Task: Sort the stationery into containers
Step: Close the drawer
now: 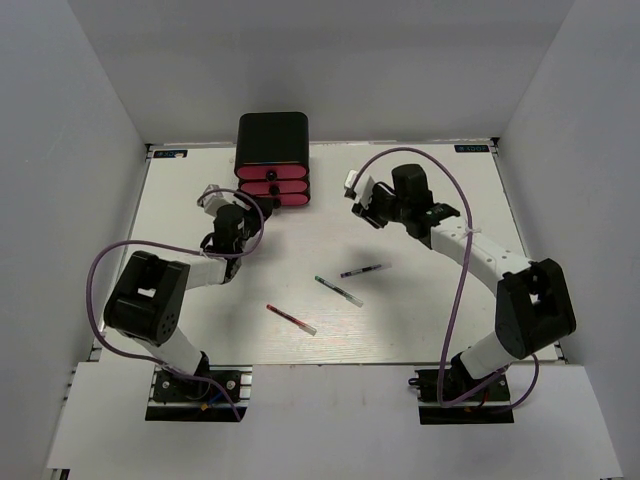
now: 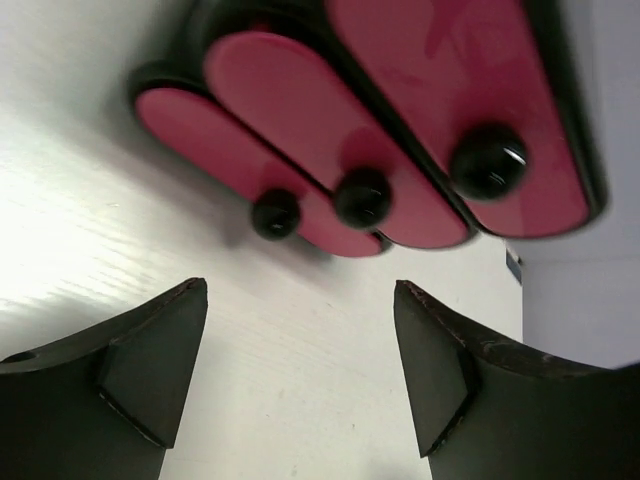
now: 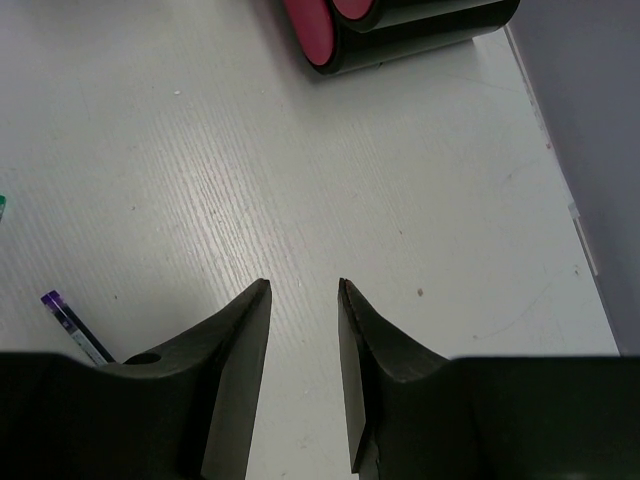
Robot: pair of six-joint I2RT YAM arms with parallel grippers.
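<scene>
Three pens lie loose mid-table: thin red pen [image 1: 290, 319] nearest the bases, green pen [image 1: 339, 291] near it, dark purple-capped pen [image 1: 361, 270] just beyond. Black cabinet [image 1: 272, 138] with three pink-red drawers [image 2: 300, 110] stands at the far edge. Left gripper [image 2: 300, 370] faces the drawer knobs [image 2: 362, 197], jaws wide, nothing between. Right gripper [image 3: 303, 370] hovers over bare table [image 3: 420, 180] right of the cabinet, jaws narrow, empty
</scene>
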